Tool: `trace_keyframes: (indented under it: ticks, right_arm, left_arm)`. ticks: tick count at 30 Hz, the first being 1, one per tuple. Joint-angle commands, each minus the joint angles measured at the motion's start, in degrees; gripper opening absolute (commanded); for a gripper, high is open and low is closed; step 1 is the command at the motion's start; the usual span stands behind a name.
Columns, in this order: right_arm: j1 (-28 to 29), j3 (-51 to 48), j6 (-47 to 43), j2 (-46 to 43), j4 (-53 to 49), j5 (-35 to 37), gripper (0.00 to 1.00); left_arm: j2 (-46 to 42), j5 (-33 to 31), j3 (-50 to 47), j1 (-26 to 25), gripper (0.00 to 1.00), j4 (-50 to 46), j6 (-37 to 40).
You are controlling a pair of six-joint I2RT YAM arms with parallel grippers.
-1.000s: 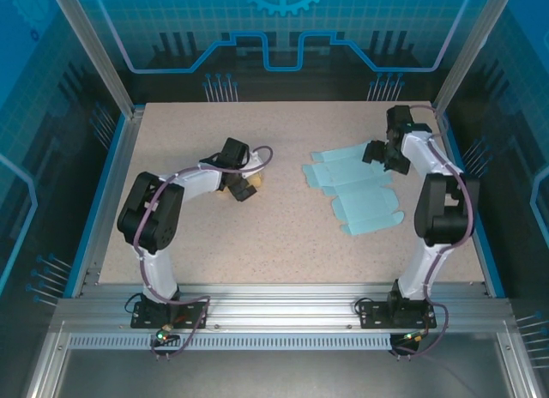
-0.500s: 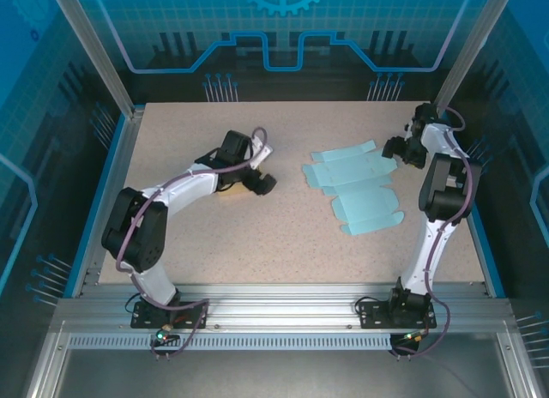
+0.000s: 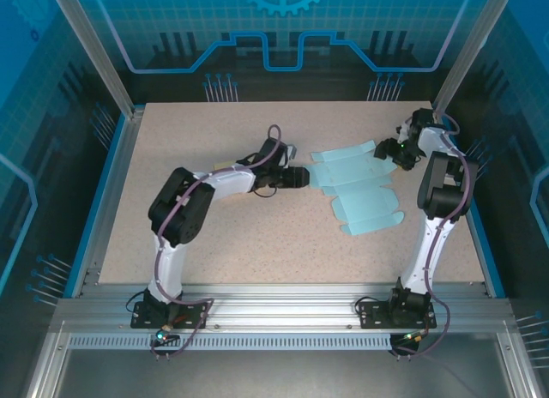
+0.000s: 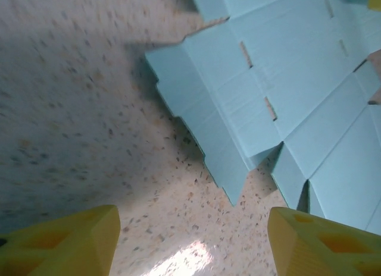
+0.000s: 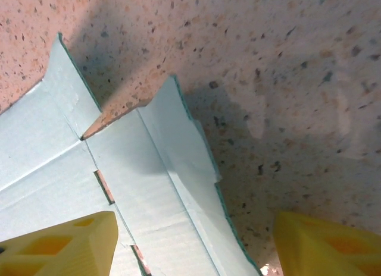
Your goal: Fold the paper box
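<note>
- Paper box (image 3: 356, 188) lies flat and unfolded on the right half of the surface (image 3: 214, 244). It sits in the same spot as a second ago, with its end flaps tilted up a little.
- The arms are what moved. The left gripper (image 3: 300, 177) has swung in from the left-centre of the surface and is now just beside the box's left edge.
- The right gripper (image 3: 388, 151) has come down toward the surface. It now hangs near the box's far right flap.
- My reading is that the left arm is still approaching and folding has not begun.
- In the left wrist view, the left gripper (image 4: 190, 246) is spread wide with bare surface between its fingers. The box's notched left flaps lie just ahead of it.
- In the right wrist view, the right gripper (image 5: 190, 246) is also spread and pinches nothing. A pale blue flap edge runs down between its fingers.
</note>
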Motion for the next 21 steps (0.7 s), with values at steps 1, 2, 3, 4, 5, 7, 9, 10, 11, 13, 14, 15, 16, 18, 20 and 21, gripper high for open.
trace_keyframes:
  ticks: [1,2,3,4,5,7,9,10,11,13,14,15,16,18,20,21]
  right_arm:
    - [1.33,-1.34,0.95,0.02,0.87,-2.17,0.70]
    - [1.67,-1.61,0.98,-0.16,1.03,-2.08,0.70]
    - [1.89,-1.83,0.95,-0.33,1.15,-2.09,0.70]
    - [2.13,-2.02,1.03,-0.52,1.33,-2.12,0.70]
    - [2.38,-2.30,1.05,-0.71,1.50,-2.28,0.70]
    - [2.93,-2.82,1.21,-0.98,1.77,-2.31,0.69]
    - [3.35,-3.32,1.54,-1.18,2.07,-2.61,0.67]
    - [3.61,-3.68,1.71,-1.36,2.20,-2.76,0.67]
    - [3.80,-4.12,1.98,-1.56,2.43,-2.80,0.67]
    - [4.28,-5.03,2.48,-2.17,2.72,-3.00,0.67]
    - [4.71,-5.64,2.85,-2.76,2.93,-3.08,0.67]
    - [5.01,-6.22,3.12,-3.39,3.11,-3.08,0.67]
    - [5.46,-7.10,3.30,-4.14,3.31,-3.02,0.67]
    - [6.32,-8.83,4.21,-6.29,3.58,-2.05,0.67]
    - [7.25,-11.45,5.10,-8.80,4.40,-1.96,0.68]
    - [7.81,-12.89,5.63,-10.45,5.04,-2.01,0.68]
  left_arm:
    - [2.61,-0.81,4.78,-1.11,0.68,-0.92,-5.54]
    - [3.82,-0.92,5.76,-1.41,0.68,-1.20,-5.81]
    - [4.84,-0.94,6.60,-1.49,0.68,-1.42,-6.26]
    - [6.02,-0.71,7.68,-1.45,0.68,-1.50,-6.80]
    - [7.23,-0.47,8.56,-1.49,0.68,-1.24,-7.27]
    - [9.11,-0.44,10.73,-1.44,0.65,-1.69,-7.51]
    - [10.56,-0.78,12.55,-1.45,0.54,-1.93,-7.26]
    - [11.09,-1.15,13.40,-1.45,0.47,-2.35,-6.95]
    - [11.39,-1.44,14.15,-1.48,0.38,-2.53,-6.52]
    - [11.61,-2.22,14.83,-1.50,0.23,-2.51,-5.61]
    - [11.54,-2.55,14.93,-1.50,0.16,-2.35,-4.69]
    - [11.22,-2.75,14.79,-1.51,0.10,-2.09,-3.79]
    - [10.67,-3.00,14.39,-1.51,0.07,-1.76,-2.57]
    - [8.70,-3.83,12.53,-1.47,0.02,-0.10,0.50]
    - [5.26,-5.03,8.83,-1.52,0.00,3.79,4.34]
    - [3.04,-5.74,6.33,-1.51,0.00,6.13,7.06]
